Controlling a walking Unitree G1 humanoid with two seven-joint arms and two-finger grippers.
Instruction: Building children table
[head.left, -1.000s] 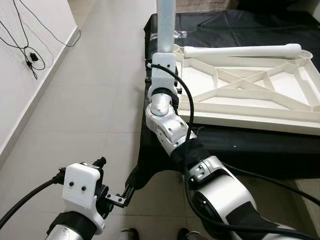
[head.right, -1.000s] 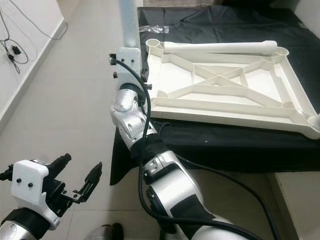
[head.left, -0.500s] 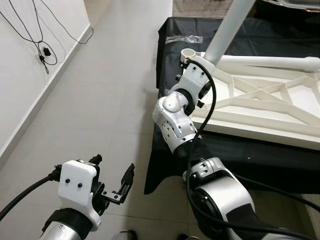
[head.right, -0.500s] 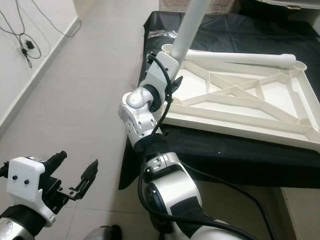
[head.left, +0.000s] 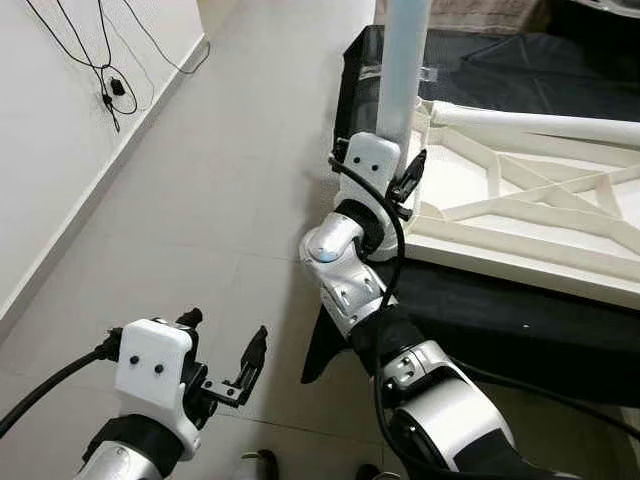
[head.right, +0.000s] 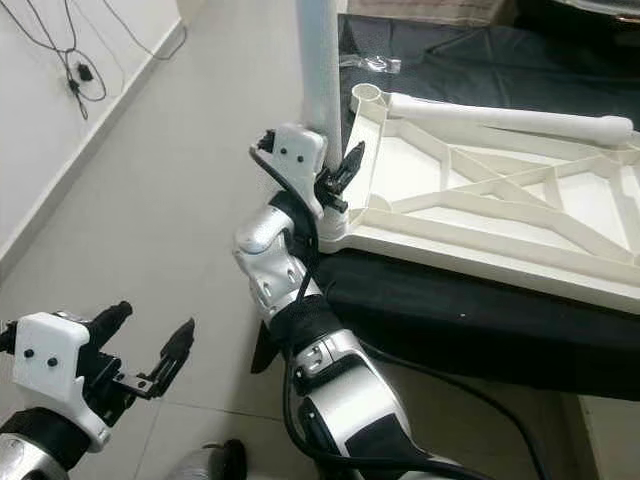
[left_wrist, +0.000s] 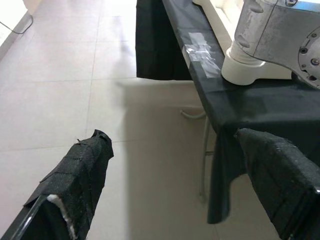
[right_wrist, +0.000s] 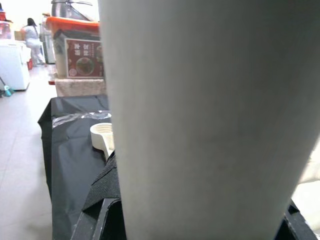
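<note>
Your right gripper pinches a long white plastic table leg and holds it upright at the near left corner of the upturned cream plastic tabletop with ribbed underside, which lies on a black-draped table. A second white leg lies flat along the tabletop's far edge. Your left gripper hangs at about table height over the pale tiled floor, fingers spread wide, holding nothing
</note>
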